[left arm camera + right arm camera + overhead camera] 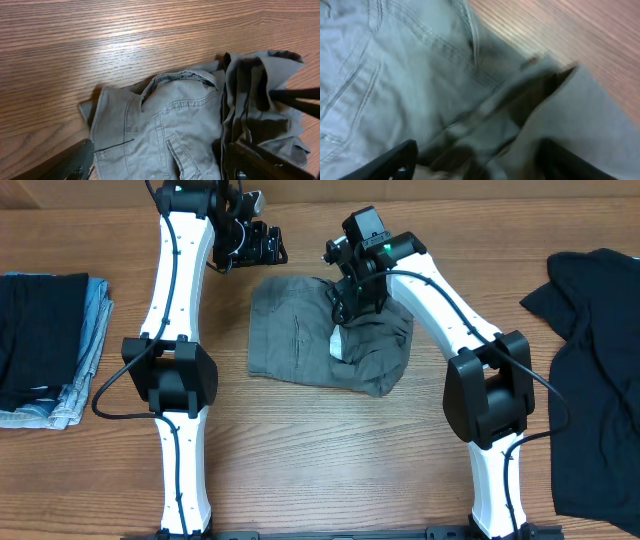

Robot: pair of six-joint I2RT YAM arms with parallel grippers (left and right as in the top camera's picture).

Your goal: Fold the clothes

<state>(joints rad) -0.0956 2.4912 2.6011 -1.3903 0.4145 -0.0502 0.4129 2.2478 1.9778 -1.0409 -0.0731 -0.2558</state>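
Note:
Grey-green pants (295, 330) lie partly folded in the middle of the table, with a bunched fold on their right side. My left gripper (262, 242) is open and empty, just beyond the pants' far edge. In the left wrist view its fingers (160, 150) spread over the waistband and pocket (170, 120). My right gripper (350, 302) is low over the bunched fold. In the blurred right wrist view its fingers (477, 150) are wide apart with crumpled cloth (485, 125) between them.
A stack of folded dark clothes (40, 330) on blue denim (95, 330) lies at the left edge. A black garment (600, 360) is spread at the right edge. Bare wood lies in front of the pants.

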